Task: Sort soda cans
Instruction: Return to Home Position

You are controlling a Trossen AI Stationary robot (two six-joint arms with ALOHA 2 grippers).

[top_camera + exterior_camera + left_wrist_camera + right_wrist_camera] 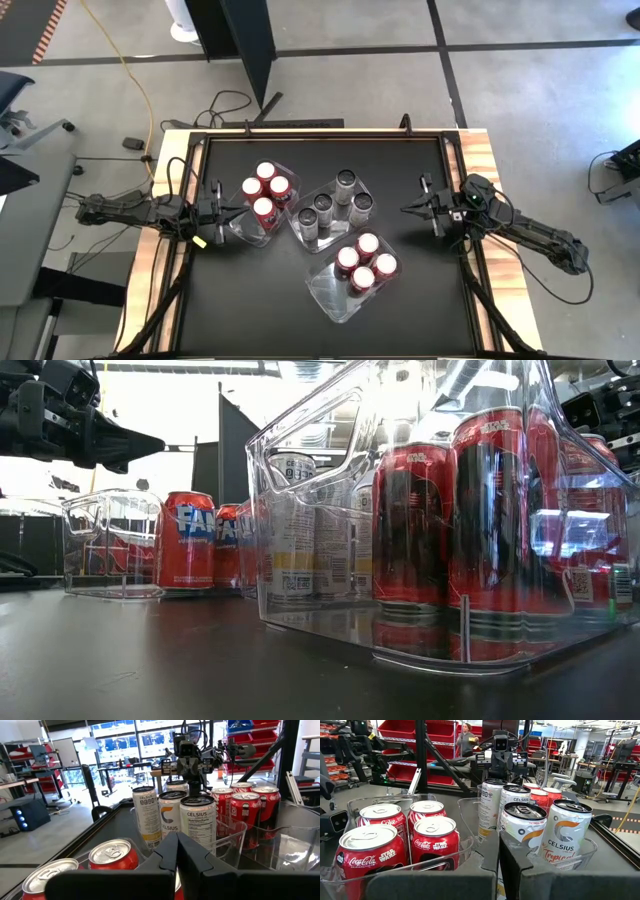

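Left jaws [243, 209]: fully closed, holding nothing, positioned just beside the outer edge of the left tray [240, 228]. Right jaws [405, 209]: closed with the fingers together, holding nothing, suspended above the bare counter [420, 300] to the right of the middle tray [300, 232] and apart from it.

The soda cans are distributed across three clear plastic trays standing on the black counter:

- Left tray: four red cans [266, 189] with silver tops, upright, grouped at the tray's far end.
- Middle tray: four silver-grey cans [334, 203] with dark tops, upright. The wrist views show "CELSIUS" lettering on them.
- Right tray [335, 296]: four red cans [366, 264] with silver tops, upright, packed at the far end, with the near end unoccupied. The right wrist view shows Coca-Cola lettering on them.

The three trays lie close together in a diagonal line, with the middle tray between the other two.

In the right wrist view, a person [466, 737] stands in the room well beyond the counter.
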